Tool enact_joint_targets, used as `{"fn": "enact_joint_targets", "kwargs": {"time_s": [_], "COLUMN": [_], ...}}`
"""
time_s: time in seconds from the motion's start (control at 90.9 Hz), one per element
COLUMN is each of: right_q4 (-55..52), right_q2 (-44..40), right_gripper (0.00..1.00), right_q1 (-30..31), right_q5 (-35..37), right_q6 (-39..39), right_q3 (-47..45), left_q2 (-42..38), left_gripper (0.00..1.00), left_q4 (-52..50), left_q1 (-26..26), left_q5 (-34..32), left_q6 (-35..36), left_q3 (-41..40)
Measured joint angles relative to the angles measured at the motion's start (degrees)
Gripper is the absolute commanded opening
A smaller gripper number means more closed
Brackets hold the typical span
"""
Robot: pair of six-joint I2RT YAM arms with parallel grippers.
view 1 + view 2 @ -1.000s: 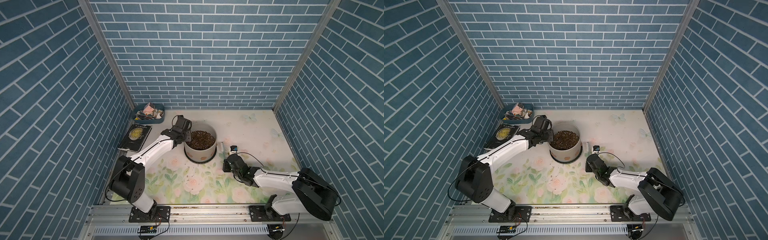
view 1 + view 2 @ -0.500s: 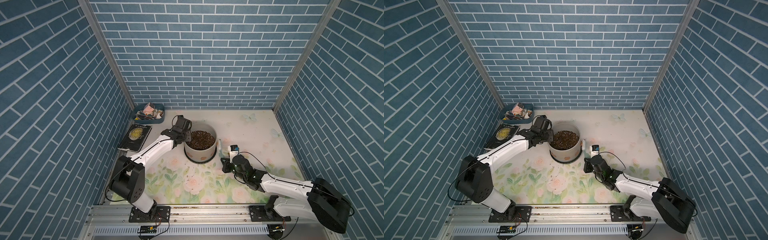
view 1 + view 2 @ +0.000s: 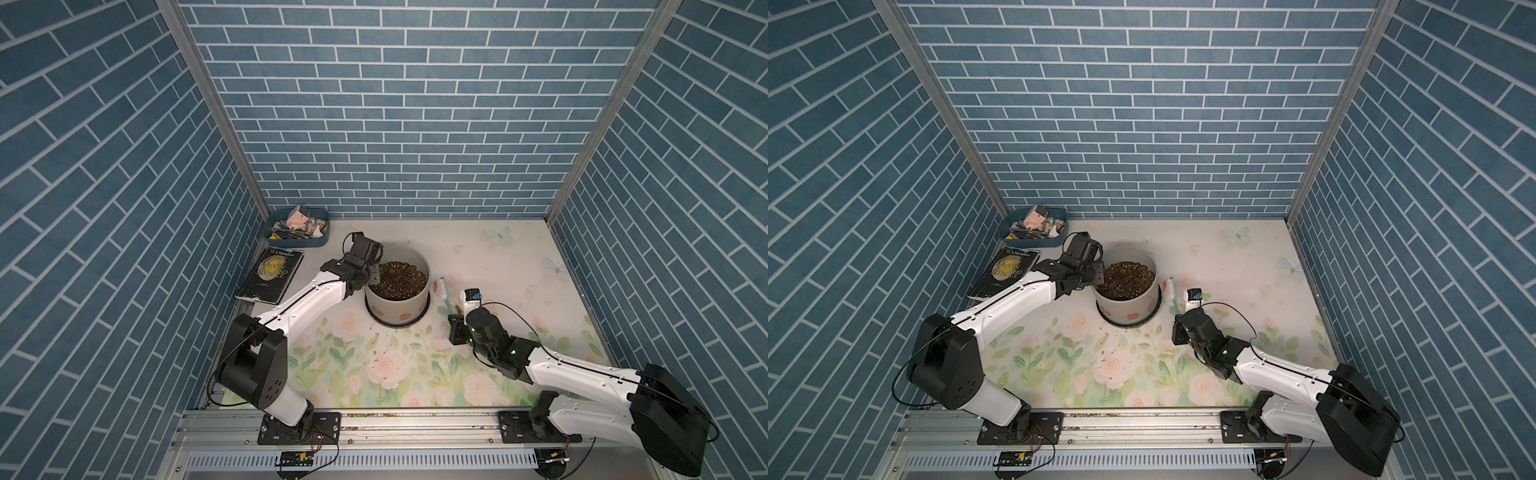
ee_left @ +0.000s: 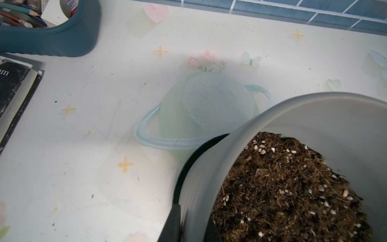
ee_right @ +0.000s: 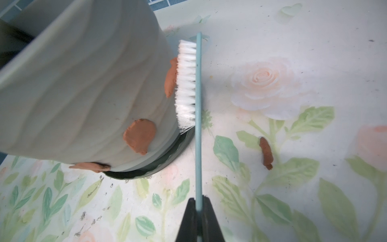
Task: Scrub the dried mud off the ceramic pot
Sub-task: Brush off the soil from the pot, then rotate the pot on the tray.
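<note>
The pale grey ceramic pot point(image 3: 395, 311) point(image 3: 1125, 309) stands mid-table on a black saucer, filled with dark soil. My left gripper point(image 3: 371, 279) point(image 4: 193, 226) is shut on its rim, one finger outside and one inside. Dried mud shows as reddish-brown patches point(image 5: 139, 136) on the pot wall point(image 5: 83, 83), with another patch point(image 5: 170, 79) beside the bristles and one point(image 5: 90, 167) at the base. My right gripper point(image 3: 454, 328) point(image 5: 199, 201) is shut on a teal brush point(image 5: 198, 125) point(image 3: 444, 291). Its white bristles point(image 5: 186, 83) are just off the pot's right side.
A loose mud flake point(image 5: 266, 153) lies on the floral mat right of the brush. Soil crumbs point(image 3: 382, 357) dot the mat in front of the pot. A blue tray point(image 3: 299, 244) of clutter and a black book point(image 3: 272, 276) sit at the back left. Brick walls enclose three sides.
The right arm has shifted its elbow and wrist beside the pot, still gripping the brush. The left arm and the pot have shifted slightly to the left.
</note>
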Motion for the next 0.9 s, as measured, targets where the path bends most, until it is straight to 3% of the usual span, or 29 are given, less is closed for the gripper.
{"fn": "enact_joint_targets", "kwargs": {"time_s": [0.187, 0.242, 0.374, 0.495, 0.605, 0.726, 0.902], "right_q4": [-9.2, -10.71, -14.67, -16.22, -14.69, -10.71, -6.84], "right_q2": [9.11, 14.27, 21.22, 18.43, 11.74, 5.73, 1.84], "right_gripper": [0.0, 0.0, 0.0, 0.0, 0.0, 0.0, 0.0], "right_q1": [-1.97, -3.78, -5.68, -4.61, 0.11, 5.62, 7.54], "right_q5": [6.23, 7.58, 12.09, 12.61, 12.28, 11.13, 9.18], "right_q6": [-1.97, -3.28, -4.83, -5.88, -5.99, -5.25, -1.99], "right_q3": [8.81, 11.74, 14.21, 13.6, 12.48, 10.23, 3.13], "left_q2": [-0.46, -0.46, -0.52, -0.59, -0.24, 2.1, 7.98], "left_gripper": [0.0, 0.06, 0.35, 0.61, 0.74, 0.79, 0.82], "left_q4": [-0.63, -0.66, -0.76, -1.79, -1.95, -0.5, 0.39], "left_q1": [0.09, 0.09, 0.11, 0.31, 0.48, 0.55, 0.59], "left_q5": [-0.37, -0.33, -0.15, -0.24, -0.37, -0.11, 0.85], "left_q6": [-0.33, -0.46, -0.63, -0.61, -0.31, 1.62, 4.44], "left_q3": [-0.24, -0.24, -0.22, 0.81, 4.15, 8.79, 13.0]}}
